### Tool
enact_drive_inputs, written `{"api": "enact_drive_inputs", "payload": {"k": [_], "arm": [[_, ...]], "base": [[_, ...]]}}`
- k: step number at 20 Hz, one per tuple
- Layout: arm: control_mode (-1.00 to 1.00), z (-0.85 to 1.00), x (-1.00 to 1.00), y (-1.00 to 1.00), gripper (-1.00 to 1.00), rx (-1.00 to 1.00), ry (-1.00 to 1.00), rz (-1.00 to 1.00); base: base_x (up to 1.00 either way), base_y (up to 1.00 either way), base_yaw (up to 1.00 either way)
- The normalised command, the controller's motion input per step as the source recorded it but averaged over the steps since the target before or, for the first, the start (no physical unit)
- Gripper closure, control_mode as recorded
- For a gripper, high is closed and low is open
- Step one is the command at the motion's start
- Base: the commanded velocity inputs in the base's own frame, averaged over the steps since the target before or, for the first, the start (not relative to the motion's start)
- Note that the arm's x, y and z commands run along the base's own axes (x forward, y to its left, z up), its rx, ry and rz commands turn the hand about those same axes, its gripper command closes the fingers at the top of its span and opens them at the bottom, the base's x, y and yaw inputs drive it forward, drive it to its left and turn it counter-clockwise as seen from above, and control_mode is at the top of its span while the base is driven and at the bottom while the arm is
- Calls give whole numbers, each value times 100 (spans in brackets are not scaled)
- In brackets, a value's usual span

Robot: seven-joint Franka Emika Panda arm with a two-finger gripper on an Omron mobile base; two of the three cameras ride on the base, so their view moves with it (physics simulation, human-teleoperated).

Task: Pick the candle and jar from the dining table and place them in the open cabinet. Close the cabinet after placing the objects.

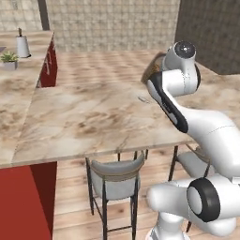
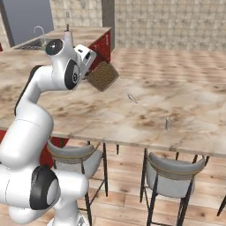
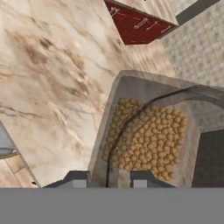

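- Hand [image 3: 106, 177] clenched on large squat clear glass jar of tan grains [image 2: 102, 76], lifted and tilted above beige marble desk [image 2: 145, 110].
- Tiny pale-grey cylinder candle [image 2: 167, 124] upright on desk, well apart from hand.

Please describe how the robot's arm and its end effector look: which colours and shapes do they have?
The arm is glossy white, built of rounded, thick segments with dark grey round caps and bands at its joints. No cables are visible, but one dark cap has a small pale marking. The end effector has two small dark fingertips with paler grey faces.

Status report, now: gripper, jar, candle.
Gripper shut on jar, lifted clear of dining table, tilted. Candle upright on table, untouched. Thin utensil lies nearby, not blocking.
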Motion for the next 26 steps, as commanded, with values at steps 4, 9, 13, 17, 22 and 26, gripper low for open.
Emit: {"api": "enact_drive_inputs", "payload": {"k": [4, 9, 13, 17, 22, 26], "arm": [[100, 0, 0, 0, 100, 0, 0, 0], [100, 0, 0, 0, 100, 0, 0, 0], [100, 0, 0, 0, 100, 0, 0, 0], [100, 0, 0, 0, 100, 0, 0, 0], [100, 0, 0, 0, 100, 0, 0, 0], [100, 0, 0, 0, 100, 0, 0, 0]], "base": [[0, 100, 3], [0, 100, 2], [0, 100, 0], [0, 100, 0], [0, 100, 0], [0, 100, 0]]}}
